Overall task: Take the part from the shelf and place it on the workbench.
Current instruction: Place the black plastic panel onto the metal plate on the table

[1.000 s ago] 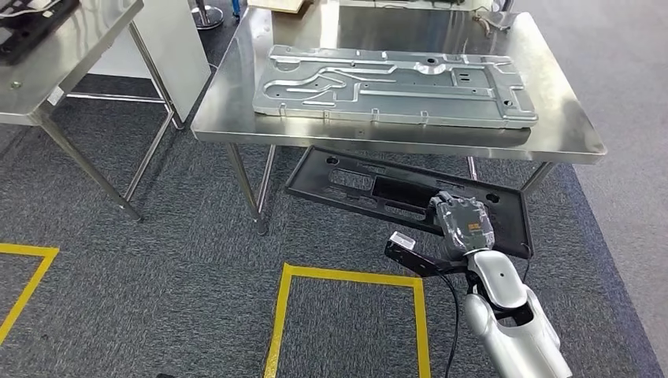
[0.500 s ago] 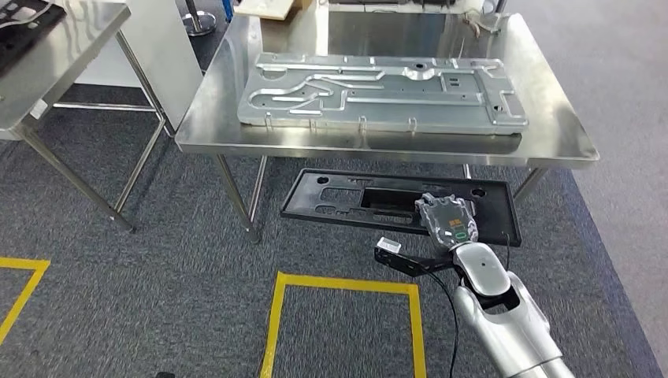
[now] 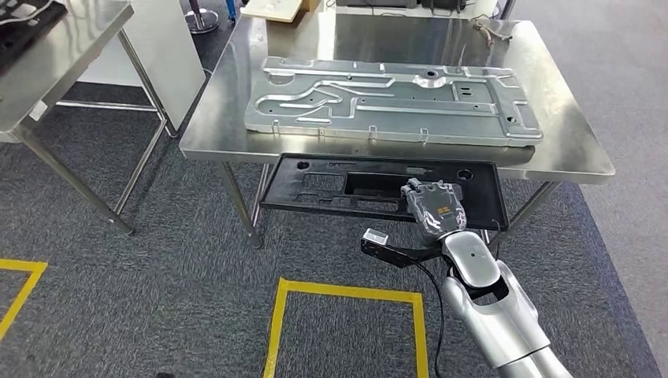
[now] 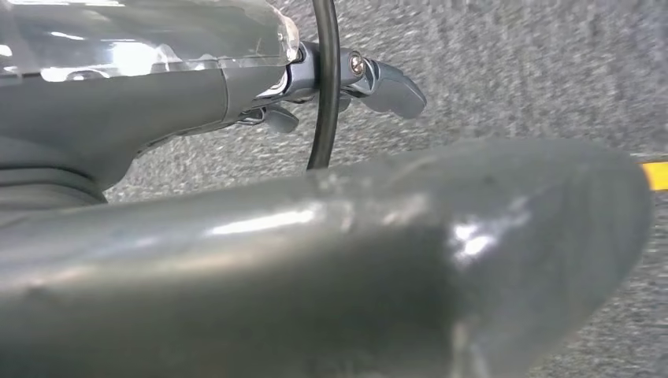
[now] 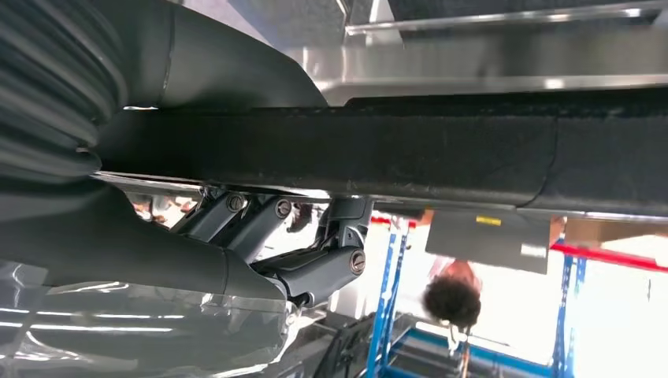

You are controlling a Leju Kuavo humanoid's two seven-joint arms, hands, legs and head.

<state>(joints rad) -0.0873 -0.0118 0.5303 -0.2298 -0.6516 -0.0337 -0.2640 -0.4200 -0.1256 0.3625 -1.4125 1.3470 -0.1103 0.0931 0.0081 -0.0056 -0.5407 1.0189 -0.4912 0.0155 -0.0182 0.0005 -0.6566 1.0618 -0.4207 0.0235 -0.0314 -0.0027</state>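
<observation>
As we bring the black part (image 3: 382,184) up from where it hung a second ago, low over the carpet in front of the bench, its far long edge now comes in just over the near edge of the tabletop (image 3: 206,130). That means we are at the bench and already high enough: by our judgement the part has risen above that edge and can slide on.

Nearest to us, our right hand (image 3: 432,206) grips the part's near long edge toward its right end, the fingers (image 5: 315,272) curled over it and the thumb pressed on the other face. Our left hand (image 4: 339,87) hangs over the grey carpet with fingers apart and nothing in them.

Beyond the part, a large silver stamped panel (image 3: 394,98) lies across the middle of the tabletop, leaving a narrow bare strip along the near edge and more room at the far edge.

The right wrist view gives what the head view cannot: the grasp from beneath, with steel right beside the part's edge. The head view alone gives the layout of the tabletop.
</observation>
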